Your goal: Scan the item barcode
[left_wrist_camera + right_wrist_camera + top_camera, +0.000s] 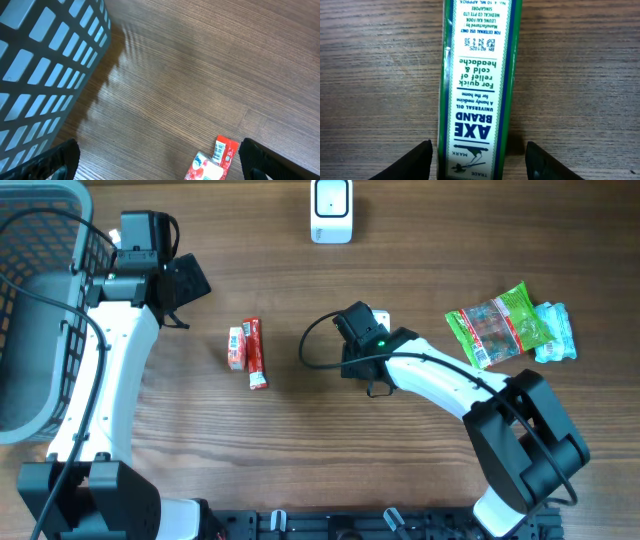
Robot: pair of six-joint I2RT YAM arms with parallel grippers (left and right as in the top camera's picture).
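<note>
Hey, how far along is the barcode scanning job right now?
Done: nothing evident. In hand: the right hand straddles the Axe box on the table, grip unclear. To do: lift it and show its barcode to the scanner.

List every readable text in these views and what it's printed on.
Medicine box, upside down in the right wrist view:
"AXE BRAND"
"UNIVERSAL OIL"
"For quick relief of cold & headache"
"TRADE MARK"
"SINGAPORE"
Its finest print: blurred.
Red packets, green snack packs: too small to read.
</note>
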